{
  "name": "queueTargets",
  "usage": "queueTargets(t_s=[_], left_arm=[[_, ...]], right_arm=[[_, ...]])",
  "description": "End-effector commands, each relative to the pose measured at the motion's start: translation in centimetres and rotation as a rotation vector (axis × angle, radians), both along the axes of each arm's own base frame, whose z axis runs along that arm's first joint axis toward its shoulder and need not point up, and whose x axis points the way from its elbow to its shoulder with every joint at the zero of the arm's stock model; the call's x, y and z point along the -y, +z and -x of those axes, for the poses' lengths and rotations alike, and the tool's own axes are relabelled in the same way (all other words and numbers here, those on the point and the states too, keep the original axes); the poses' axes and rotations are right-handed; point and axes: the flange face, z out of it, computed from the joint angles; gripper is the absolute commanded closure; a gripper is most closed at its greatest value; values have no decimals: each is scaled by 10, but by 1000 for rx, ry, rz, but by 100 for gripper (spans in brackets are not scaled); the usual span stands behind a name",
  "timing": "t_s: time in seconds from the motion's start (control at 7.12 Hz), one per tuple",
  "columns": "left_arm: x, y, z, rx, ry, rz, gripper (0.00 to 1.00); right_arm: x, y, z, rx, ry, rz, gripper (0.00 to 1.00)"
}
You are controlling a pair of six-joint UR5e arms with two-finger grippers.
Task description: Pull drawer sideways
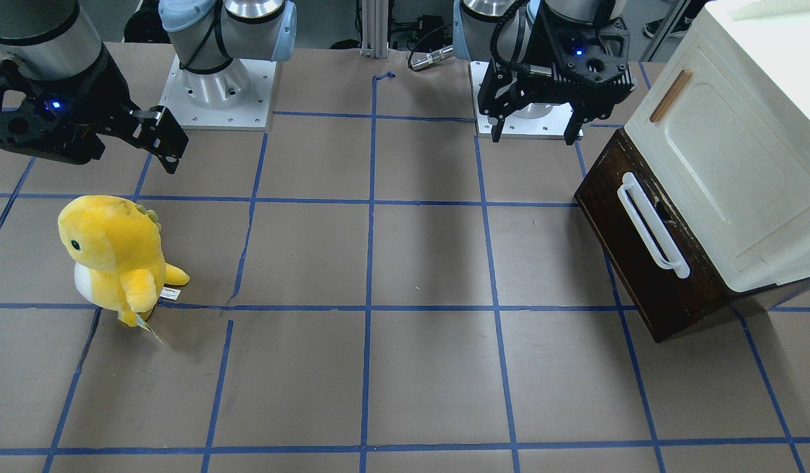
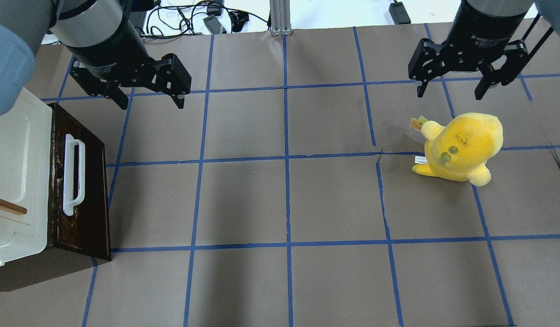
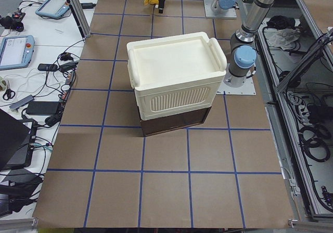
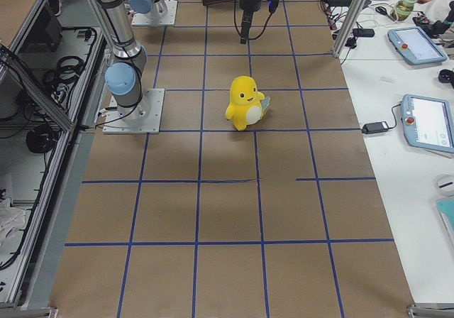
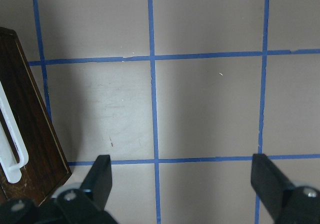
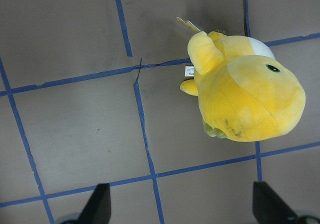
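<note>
The drawer (image 2: 82, 190) has a dark brown wooden front and a long white bar handle (image 2: 73, 175). It sits closed under a cream cabinet (image 2: 16, 172) at the table's left end, and shows in the front view (image 1: 641, 256) and the left wrist view (image 5: 25, 134). My left gripper (image 2: 151, 93) is open and empty, hovering above the table beside the drawer; it also shows in the front view (image 1: 535, 131). My right gripper (image 2: 452, 86) is open and empty, above the table beyond a yellow plush.
A yellow plush dinosaur (image 2: 461, 145) stands on the right half of the table, below my right gripper. The cream cabinet door has a small brown wooden handle (image 1: 671, 95). Blue tape lines grid the brown table (image 2: 284, 200). Arm bases (image 1: 217, 85) stand at the robot's side.
</note>
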Motion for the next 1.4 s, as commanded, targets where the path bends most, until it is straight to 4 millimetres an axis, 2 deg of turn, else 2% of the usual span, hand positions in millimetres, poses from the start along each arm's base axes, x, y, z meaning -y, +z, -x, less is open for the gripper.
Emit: queueTargets(t_s=[0.0,0.56,1.26], left_arm=[[-4,1,-1,2,0,-4,0],[-6,-1,-1,3,0,-9,0],[1,-9,3,-28,-2,-25,0]], right_arm=[[0,0,0,0,1,0,0],[0,0,0,0,1,0,0],[0,0,0,0,1,0,0]])
